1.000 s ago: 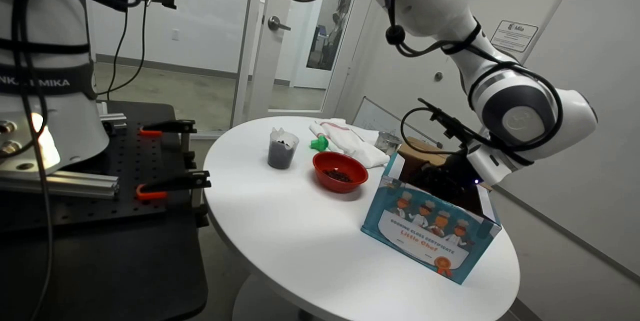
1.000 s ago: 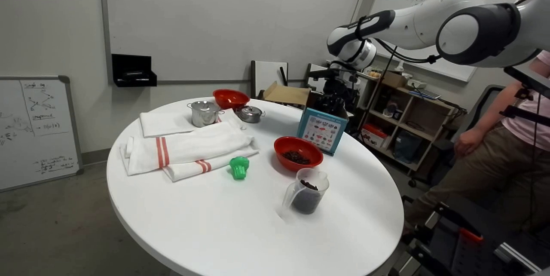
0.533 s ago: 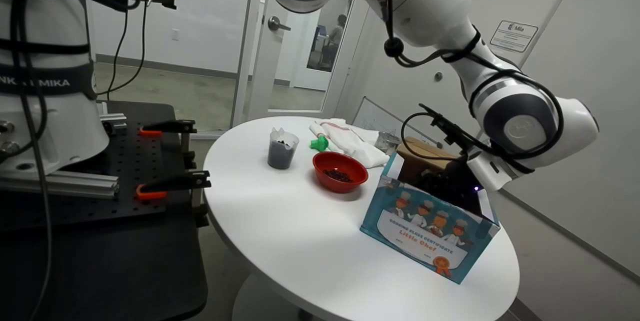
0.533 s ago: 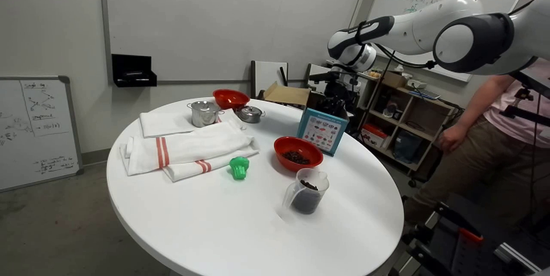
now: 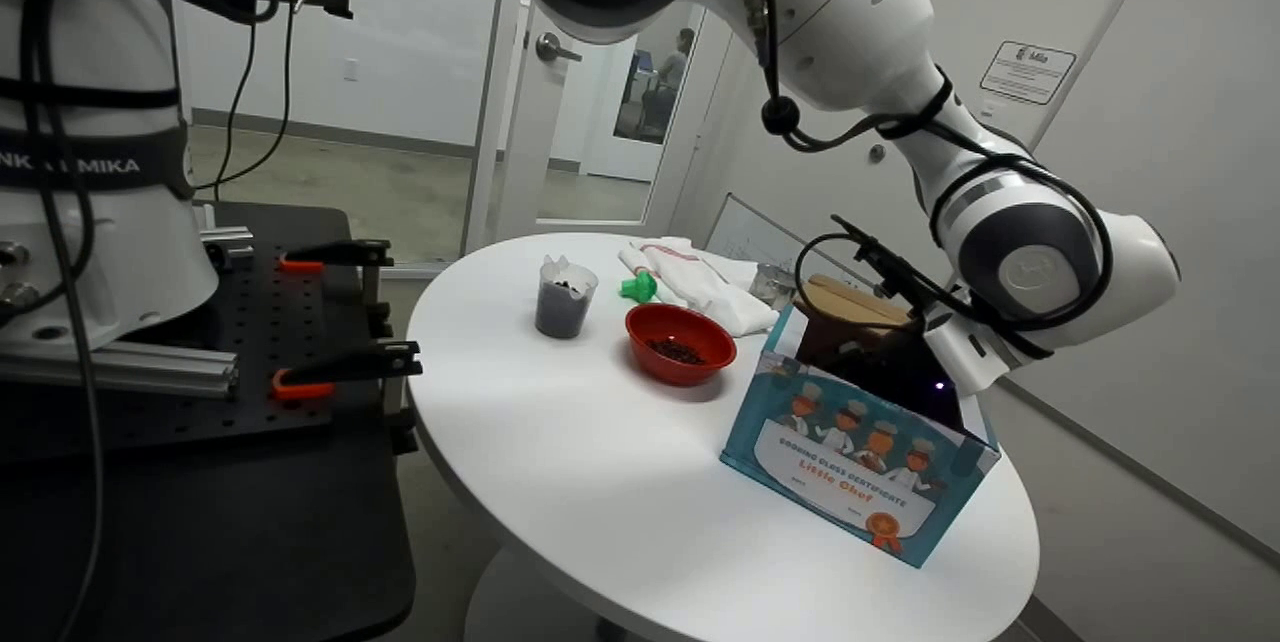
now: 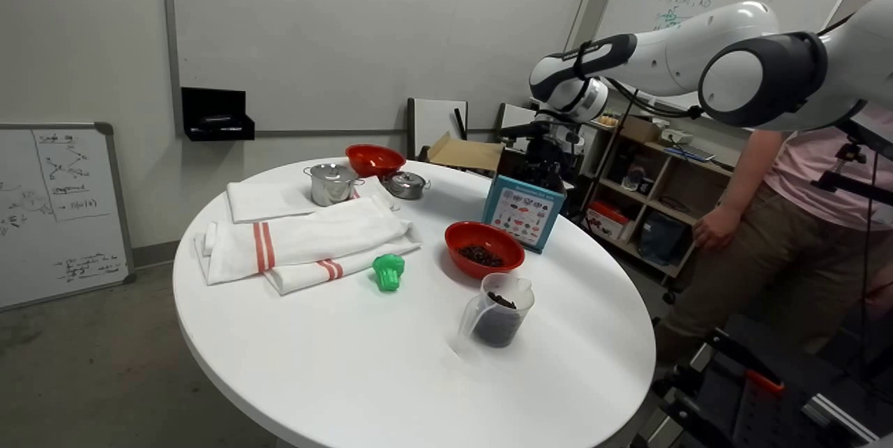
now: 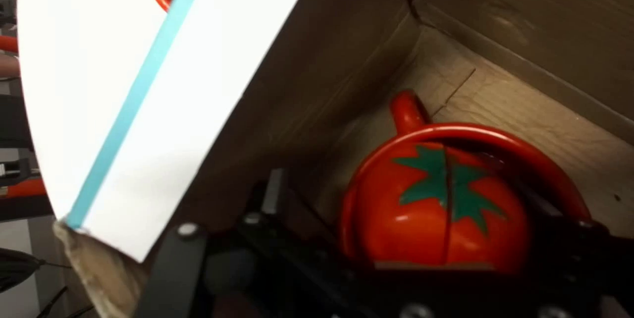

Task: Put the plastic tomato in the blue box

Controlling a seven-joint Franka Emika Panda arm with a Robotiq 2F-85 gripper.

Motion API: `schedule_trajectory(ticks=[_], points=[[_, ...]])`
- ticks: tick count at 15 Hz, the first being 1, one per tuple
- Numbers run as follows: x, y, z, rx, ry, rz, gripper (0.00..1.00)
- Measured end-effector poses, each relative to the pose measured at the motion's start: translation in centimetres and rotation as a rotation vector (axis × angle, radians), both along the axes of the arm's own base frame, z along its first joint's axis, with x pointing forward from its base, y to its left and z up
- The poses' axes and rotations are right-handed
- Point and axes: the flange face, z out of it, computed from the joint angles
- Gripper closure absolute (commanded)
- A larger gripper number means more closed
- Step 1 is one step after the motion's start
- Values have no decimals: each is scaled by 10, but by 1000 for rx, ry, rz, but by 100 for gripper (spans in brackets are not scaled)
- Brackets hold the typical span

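The blue box [image 5: 860, 467] stands on the round table with its top open, and my arm reaches down into it in both exterior views. In the wrist view the plastic tomato [image 7: 421, 209], red with a green leaf print and a seam, lies inside the box, within the rim of a red handled dish [image 7: 465, 132]. Around it my gripper [image 7: 411, 199] is open: the left finger [image 7: 274, 191] stands clear of the tomato, while the right one is dark and mostly hidden in shadow. The box walls conceal the fingers from both exterior views.
Near the box sits a red bowl [image 6: 483, 250] of dark bits. A measuring cup [image 6: 499, 312], green toy broccoli [image 6: 388, 272], white towels [image 6: 314, 239], metal pots [image 6: 333, 185] and another red bowl [image 6: 374, 160] share the table [image 6: 391, 364]. A person [image 6: 753, 239] stands at the right.
The arm has sunk a little, and the wrist has shifted slightly left in an exterior view, deeper into the box. The box and the other table items have stayed put. The person has moved slightly.
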Motion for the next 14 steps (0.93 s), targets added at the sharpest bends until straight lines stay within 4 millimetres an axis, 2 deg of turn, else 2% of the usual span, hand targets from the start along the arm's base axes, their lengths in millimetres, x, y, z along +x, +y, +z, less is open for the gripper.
schedule_trajectory(ticks=[3, 10, 14], points=[[4, 4, 14, 12, -7, 20, 0], [12, 10, 72, 48, -63, 112, 0], [10, 12, 103, 85, -88, 209, 0]])
